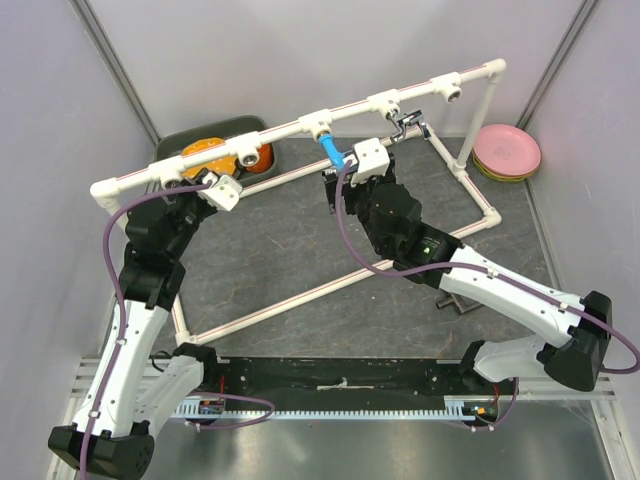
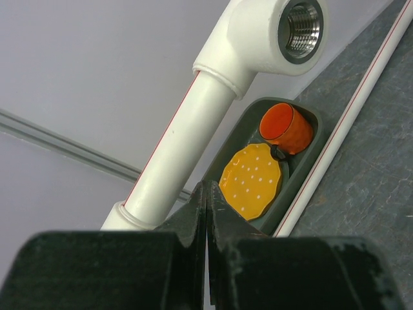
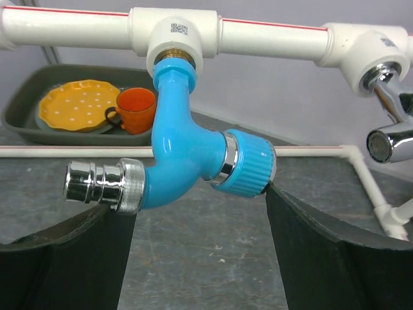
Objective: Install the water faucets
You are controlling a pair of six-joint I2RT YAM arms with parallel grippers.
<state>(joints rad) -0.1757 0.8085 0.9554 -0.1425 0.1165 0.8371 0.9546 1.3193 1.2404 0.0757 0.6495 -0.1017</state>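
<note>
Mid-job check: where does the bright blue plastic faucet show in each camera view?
Top external: the bright blue plastic faucet is upper centre, hanging from a white tee socket.
Left wrist: not in it.
Right wrist: centre, between the fingers of the right gripper.
Shared landmark: the orange cup, seen in all three.

In the right wrist view the chrome faucet runs off the right edge. From above, a white camera mount hides little of the blue faucet.
</note>
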